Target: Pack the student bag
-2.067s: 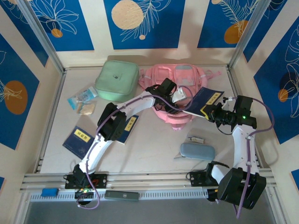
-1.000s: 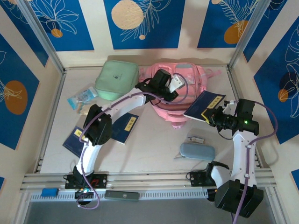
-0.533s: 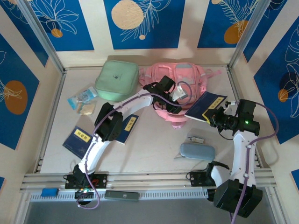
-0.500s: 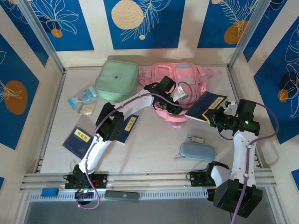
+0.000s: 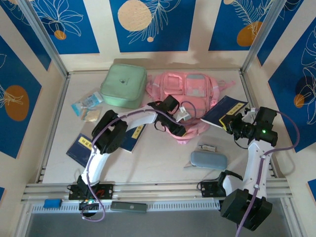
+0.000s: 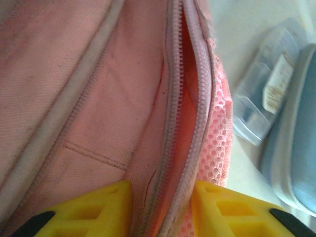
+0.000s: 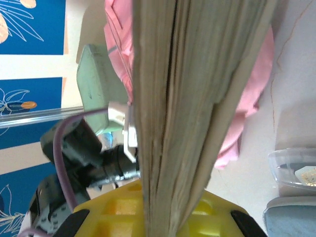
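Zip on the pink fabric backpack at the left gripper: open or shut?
Open: the pink fabric backpack's two zipper rows stand apart, lining showing between.

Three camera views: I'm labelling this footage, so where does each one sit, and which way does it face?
Top external: above and behind, looking down at the table; left arm and right arm show, bases nearest.
Left wrist: on the left arm, looking along its yellow fingers into the pink backpack's open zip.
Right wrist: on the right arm, looking past the right pincer along the book's page edges.
Shared: both wrist views catch the blue-grey case.
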{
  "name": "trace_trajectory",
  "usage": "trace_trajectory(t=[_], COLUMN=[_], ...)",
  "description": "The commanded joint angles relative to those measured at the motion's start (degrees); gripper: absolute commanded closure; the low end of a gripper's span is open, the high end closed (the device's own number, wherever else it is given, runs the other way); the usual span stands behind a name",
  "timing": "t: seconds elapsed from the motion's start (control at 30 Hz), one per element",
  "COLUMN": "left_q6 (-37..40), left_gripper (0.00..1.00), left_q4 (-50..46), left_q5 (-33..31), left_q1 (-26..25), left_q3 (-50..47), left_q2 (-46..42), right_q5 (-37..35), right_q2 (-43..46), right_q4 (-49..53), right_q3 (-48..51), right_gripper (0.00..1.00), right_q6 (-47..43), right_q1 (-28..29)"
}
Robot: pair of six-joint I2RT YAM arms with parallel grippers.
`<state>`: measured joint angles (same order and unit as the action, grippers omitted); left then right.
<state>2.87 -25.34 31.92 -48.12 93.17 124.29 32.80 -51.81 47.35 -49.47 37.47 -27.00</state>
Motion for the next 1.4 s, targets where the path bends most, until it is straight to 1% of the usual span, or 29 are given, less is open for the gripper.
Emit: trace_trajectory(t=[0.0,0.03,0.07,0.13,0.2,0.27,0.33,0.4,0.47,0.57,0.67,0.77,0.83,0.9,0.97,1.0,1.03,1.13,1.2,1.23,1.37], left_q6=[-3.1,-3.4,-3.0,-2.2,-1.2,0.4,2.2,4.1,5.3,8.2,11.0,13.2,14.7,14.5,14.1,14.2,14.4,15.7,16.6,16.9,17.0], left_gripper=[0.62,0.61,0.56,0.49,0.46,0.45,0.44,0.44,0.44,0.41,0.37,0.36,0.36,0.42,0.51,0.57,0.66,0.86,0.96,1.0,1.0], left_q4=[0.3,1.0,2.1,3.4,1.8,0.8,0.5,1.3,2.5,4.7,2.8,1.7,3.5,5.9,7.1,8.1,9.5,10.7,9.4,8.6,8.7], left_q5=[-0.8,-0.8,-0.9,-3.4,-8.0,-14.0,-16.1,-16.3,-18.1,-20.2,-21.6,-22.8,-23.0,-27.3,-30.8,-31.4,-31.8,-30.7,-31.4,-31.8,-31.4], left_q1=[-3.0,-2.9,-2.8,-2.6,-2.0,-1.7,-1.7,-1.8,-1.8,-1.8,-1.8,-1.8,-1.8,-1.8,-1.7,-1.7,-1.6,-1.3,-1.1,-1.0,-0.4], left_q3=[-4.2,-4.8,-5.4,-5.3,-2.1,0.6,2.0,1.7,1.3,0.4,3.1,5.1,4.2,3.9,4.4,4.0,3.5,3.9,6.1,7.2,8.9], left_q2=[-5.0,-6.6,-8.1,-9.8,-8.9,-7.1,-5.5,-4.6,-4.2,-3.2,-0.3,2.1,2.4,2.4,2.0,1.6,0.8,0.2,0.6,0.7,-1.4], right_q5=[0.8,0.7,0.6,0.4,0.3,0.5,0.6,0.4,0.7,0.9,1.4,1.2,1.3,1.2,1.2,1.2,1.4,1.4,1.5,1.6,2.2], right_q2=[0.6,0.6,0.5,0.5,0.5,0.8,1.1,1.1,1.2,1.0,0.9,0.8,0.9,0.8,0.8,0.8,0.7,0.7,0.8,0.7,0.9], right_q4=[-1.6,-1.4,-1.4,-1.6,-1.6,-1.7,-1.8,-1.3,-1.4,-1.8,-2.4,-2.2,-2.2,-2.3,-2.3,-2.3,-2.2,-2.0,-1.8,-1.6,-0.3], right_q3=[0.7,0.6,0.5,0.5,0.5,0.8,1.0,1.0,1.3,1.7,1.8,2.0,2.3,2.7,2.9,2.9,2.8,2.6,2.4,2.4,1.7], right_gripper=[1.0,1.0,1.0,1.0,1.0,1.0,1.0,1.0,1.0,1.0,1.0,1.0,1.0,1.0,1.0,1.0,1.0,1.0,1.0,1.0,1.0], right_q6=[-0.9,-0.9,-1.0,-0.8,-0.7,-0.6,-0.5,-0.8,-1.0,-0.7,-0.5,-0.6,-0.6,-0.6,-0.6,-0.6,-0.6,-0.7,-1.0,-1.2,-1.5], right_q1=[-0.6,-0.7,-0.7,-0.8,-0.8,-1.0,-1.0,-1.1,-1.3,-1.4,-1.4,-1.4,-1.4,-1.4,-1.4,-1.4,-1.4,-1.4,-1.4,-1.4,-1.4])
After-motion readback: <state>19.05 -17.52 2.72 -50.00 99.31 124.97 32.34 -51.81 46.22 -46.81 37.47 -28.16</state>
